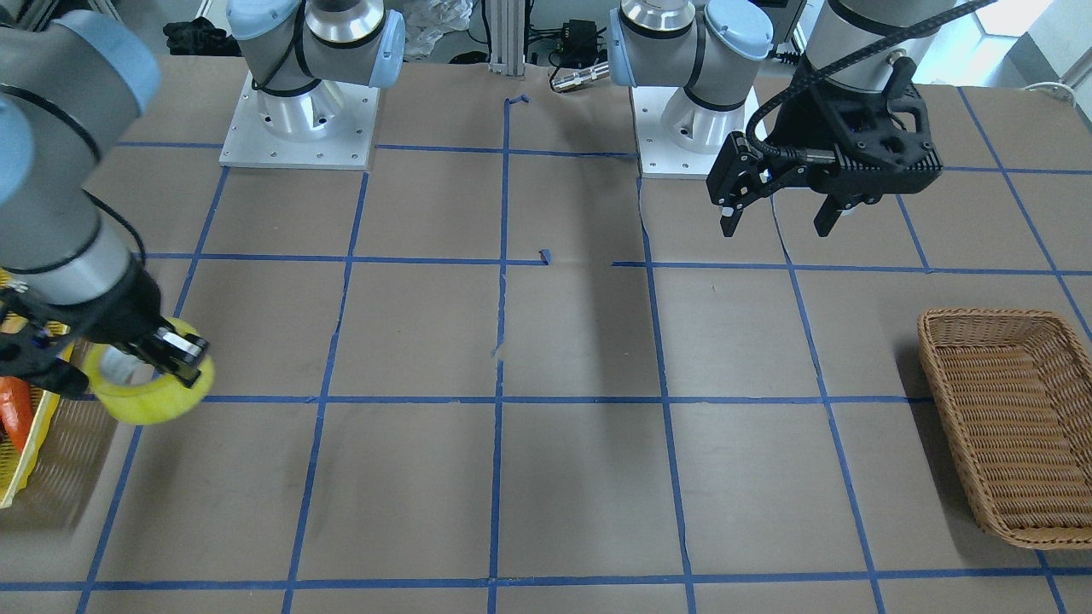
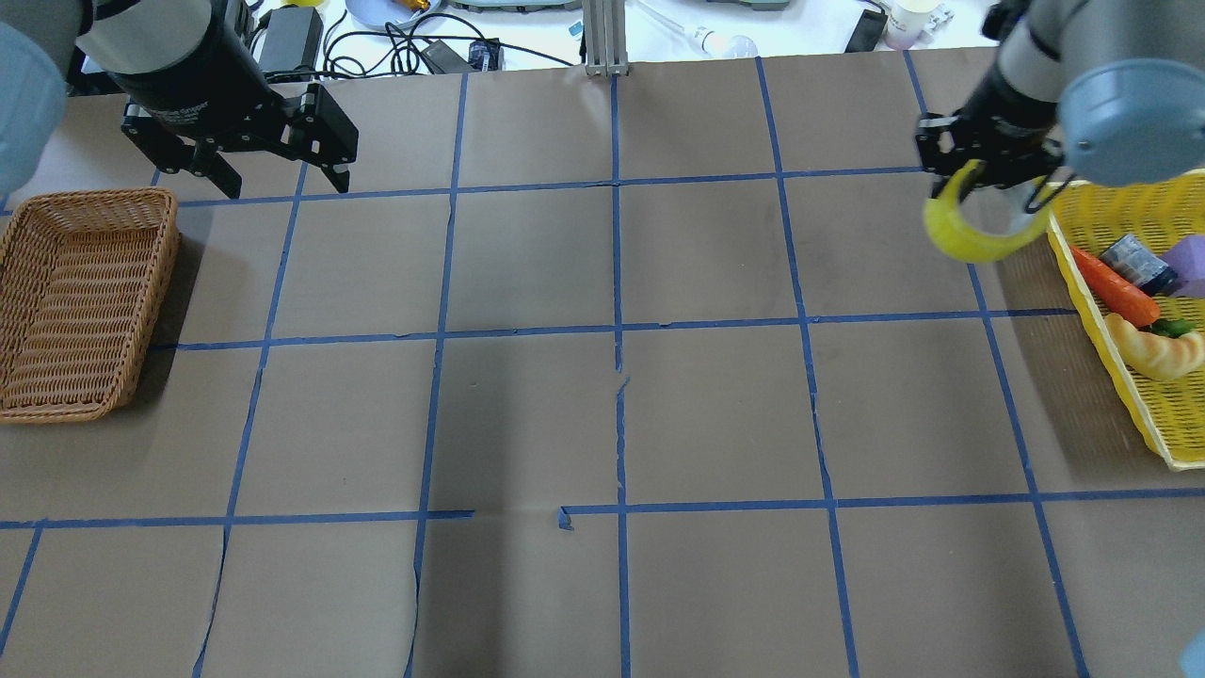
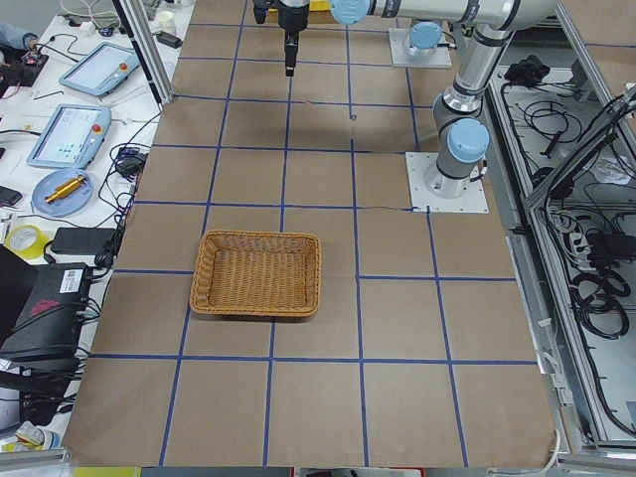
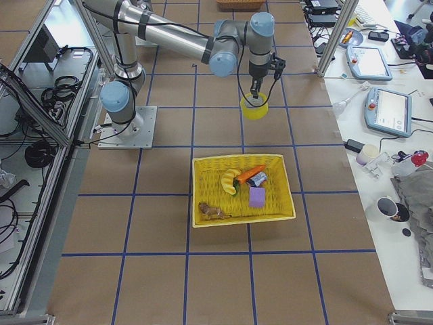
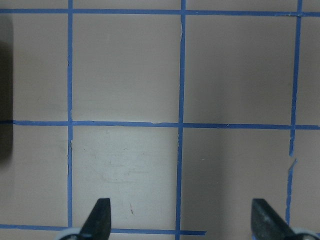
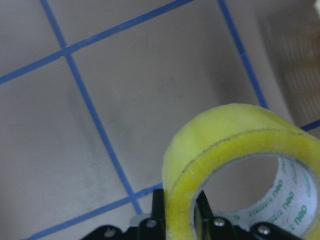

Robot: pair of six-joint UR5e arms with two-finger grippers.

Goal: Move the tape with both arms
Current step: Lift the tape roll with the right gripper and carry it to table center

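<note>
The yellow tape roll (image 2: 979,240) with a whitish core hangs from my right gripper (image 2: 988,179), which is shut on its rim. It is over the table just beside the yellow basket. The roll also shows in the front view (image 1: 158,396), the right-side view (image 4: 255,110) and the right wrist view (image 6: 225,145), where one finger sits inside the ring and one outside. My left gripper (image 2: 282,185) is open and empty above the far table area by the wicker basket. It also shows in the front view (image 1: 775,226) and the left wrist view (image 5: 180,217).
A wicker basket (image 2: 94,198) stands empty on my left side and shows in the front view (image 1: 990,315) and left-side view (image 3: 256,238). A yellow plastic basket (image 2: 1158,424) at my right edge holds a carrot (image 2: 1116,287), a croissant (image 2: 1158,353) and other small items.
</note>
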